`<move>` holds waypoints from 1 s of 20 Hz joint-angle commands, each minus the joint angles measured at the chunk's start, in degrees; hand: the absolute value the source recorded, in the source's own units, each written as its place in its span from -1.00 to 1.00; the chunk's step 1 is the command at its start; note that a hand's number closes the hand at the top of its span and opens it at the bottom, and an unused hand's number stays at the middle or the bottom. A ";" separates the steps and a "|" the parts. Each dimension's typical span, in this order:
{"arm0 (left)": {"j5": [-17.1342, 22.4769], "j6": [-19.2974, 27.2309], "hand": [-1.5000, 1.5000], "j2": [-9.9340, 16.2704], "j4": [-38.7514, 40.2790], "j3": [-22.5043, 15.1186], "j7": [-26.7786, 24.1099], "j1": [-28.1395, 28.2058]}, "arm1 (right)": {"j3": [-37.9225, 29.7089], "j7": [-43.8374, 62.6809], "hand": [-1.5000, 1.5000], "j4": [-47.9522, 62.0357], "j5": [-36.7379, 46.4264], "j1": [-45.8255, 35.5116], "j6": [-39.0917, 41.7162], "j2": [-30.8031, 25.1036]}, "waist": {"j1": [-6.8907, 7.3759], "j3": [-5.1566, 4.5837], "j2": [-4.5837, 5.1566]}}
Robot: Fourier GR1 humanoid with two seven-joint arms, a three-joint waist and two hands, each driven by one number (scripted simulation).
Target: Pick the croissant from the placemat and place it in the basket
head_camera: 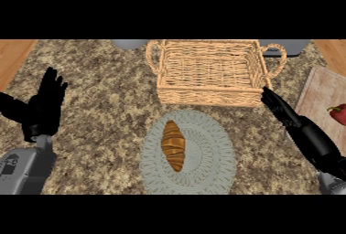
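Observation:
A golden-brown croissant [174,145] lies lengthwise on a round grey woven placemat [215,151] at the lower middle of the counter. Just behind the mat stands a wicker basket [209,97] with two handles, nothing visible inside it. My right hand [282,109] stretches in from the lower right with straight fingers, its tips close to the basket's front right corner, well to the right of the croissant. My left hand [45,106] rests open at the left, fingers pointing up, far from the mat.
A wooden cutting board [323,93] at the right edge carries a red vegetable [338,113]. Grey objects [130,43] sit behind the basket at the top. Wooden surfaces [13,55] border the speckled stone counter at both upper corners.

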 commanded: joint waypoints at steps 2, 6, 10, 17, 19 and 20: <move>-2.13 1.12 0.00 -0.30 -8.11 -2.45 1.01 2.94 | 3.69 6.32 1.00 -9.15 5.14 3.23 -12.66 8.78 | -1.56 -0.69 0.32; -4.94 -1.22 0.00 -1.86 -9.66 -6.04 -6.49 5.58 | 4.54 8.50 1.00 -11.51 10.31 6.40 -28.78 18.85 | -2.69 -0.83 -0.33; -5.31 -2.26 0.00 -4.31 -11.03 -10.03 -5.49 5.73 | 22.08 12.34 -1.00 -3.13 30.51 -2.66 -33.41 25.60 | 1.34 -1.06 0.37; -5.82 -0.79 0.00 -4.48 -12.66 -9.86 -5.60 8.57 | 21.52 27.86 -1.00 6.61 48.83 -0.21 -52.51 33.04 | -1.77 -1.33 -0.25; -5.68 -0.41 0.00 -4.49 -12.89 -9.54 -5.55 9.52 | 19.15 32.45 -1.00 8.50 54.56 0.15 -52.83 31.46 | -2.84 -1.64 -0.69; -5.62 -1.06 0.00 -3.35 -12.61 -8.72 -6.00 9.39 | 18.24 35.52 -1.00 8.70 57.19 -0.13 -52.12 31.08 | -3.40 -1.72 -0.63</move>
